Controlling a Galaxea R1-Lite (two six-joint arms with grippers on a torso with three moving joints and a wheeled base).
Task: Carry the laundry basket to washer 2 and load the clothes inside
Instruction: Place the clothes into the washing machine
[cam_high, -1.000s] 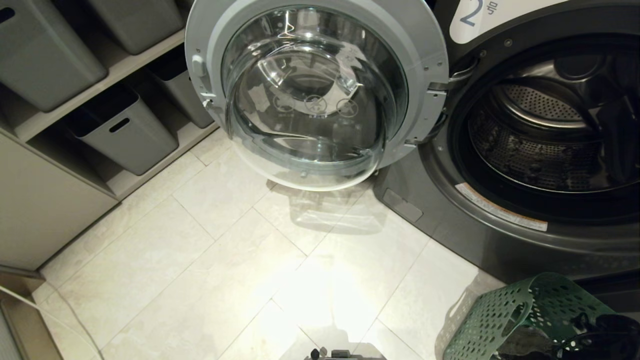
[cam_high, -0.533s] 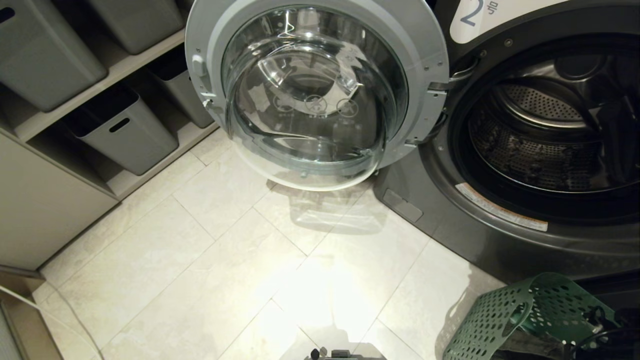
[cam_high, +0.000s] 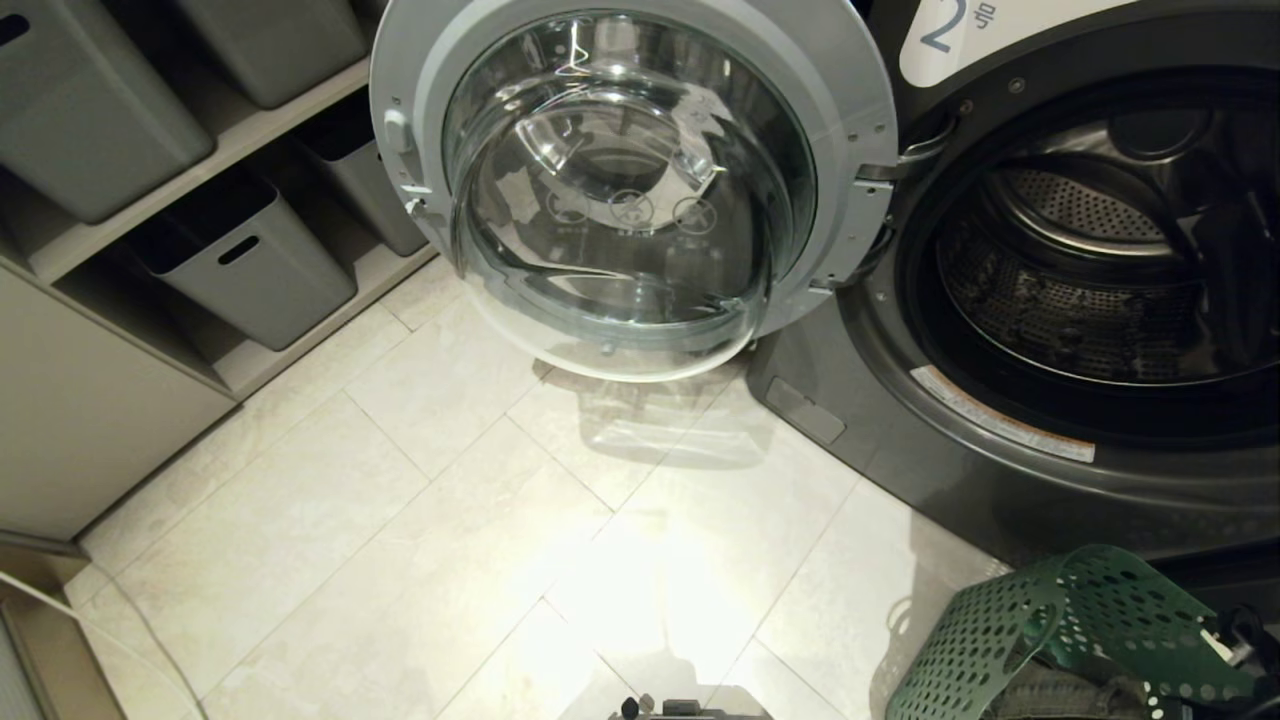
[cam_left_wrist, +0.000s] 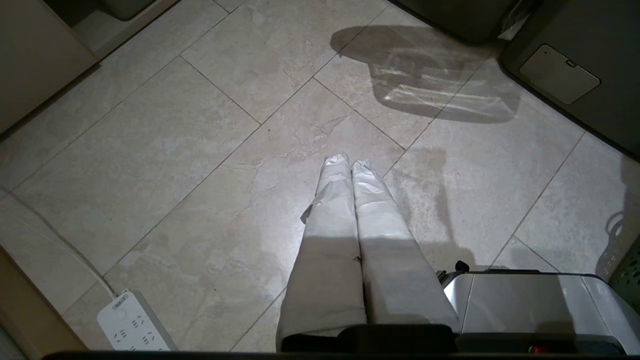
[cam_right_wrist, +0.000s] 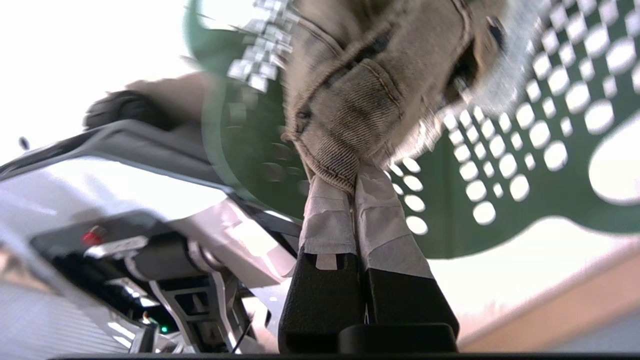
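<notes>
Right gripper (cam_right_wrist: 352, 172) pinched on the clothes (cam_right_wrist: 370, 80), hanging bunched from the fingertips inside the laundry basket (cam_high: 1060, 630). Beyond the basket, up and ahead: open drum of washer 2 (cam_high: 1090, 270), door (cam_high: 630, 180) swung left. Left gripper (cam_left_wrist: 350, 162) pressed together, empty, over floor tiles (cam_left_wrist: 200, 150).

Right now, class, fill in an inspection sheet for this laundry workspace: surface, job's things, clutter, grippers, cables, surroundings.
Surface: pale stone-tile floor, bare.
Job's things: dark green perforated plastic laundry basket tipped beside dark grey front-load washer 2, door open; grey-beige fabric clothes pinched at basket's mouth.
Clutter: nothing seen.
Grippers: right gripper shut on the clothes; left gripper shut, empty, over floor.
Cables: white power strip with cord on floor.
Surroundings: grey storage bins on shelves.
</notes>
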